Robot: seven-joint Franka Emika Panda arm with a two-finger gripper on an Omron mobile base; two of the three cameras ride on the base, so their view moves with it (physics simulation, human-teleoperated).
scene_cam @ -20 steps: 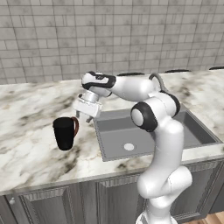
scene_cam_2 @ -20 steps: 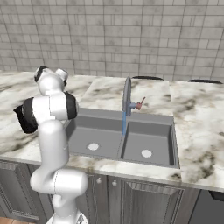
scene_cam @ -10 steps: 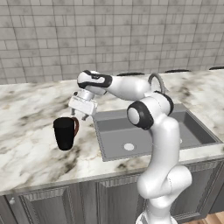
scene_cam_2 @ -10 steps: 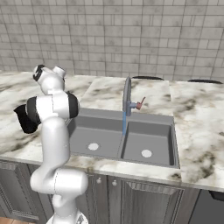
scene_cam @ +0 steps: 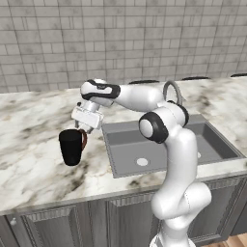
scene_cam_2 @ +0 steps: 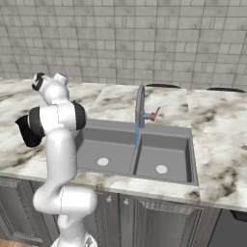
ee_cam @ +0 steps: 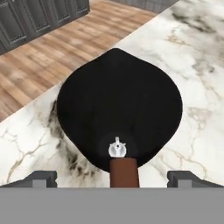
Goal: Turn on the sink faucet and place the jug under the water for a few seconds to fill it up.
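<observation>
The black jug [scene_cam: 71, 147] stands upright on the marble counter left of the sink [scene_cam: 126, 150], its reddish-brown handle [scene_cam: 85, 140] turned toward the sink. My gripper [scene_cam: 85, 128] hangs open just above that handle. Looking down from the hand, the jug's dark mouth [ee_cam: 118, 113] lies below, and the handle [ee_cam: 124, 171] sits between the two fingertips [ee_cam: 42, 178], which are spread wide and do not touch it. The grey gooseneck faucet [scene_cam_2: 140, 102] has its lever [scene_cam_2: 153, 115] to the right. A thin blue stream of water [scene_cam_2: 137, 137] falls into the sink [scene_cam_2: 166, 153].
The marble counter [scene_cam: 34, 166] runs on to the left of the jug, and its front edge is close by. Beyond that edge the hand view shows wood floor [ee_cam: 48, 52]. A tiled wall [scene_cam: 120, 38] backs the counter. My arm hides much of the jug [scene_cam_2: 26, 131] in the right base view.
My hand has shifted slightly left, closer over the jug's handle. The jug stands where it was and the water keeps running.
</observation>
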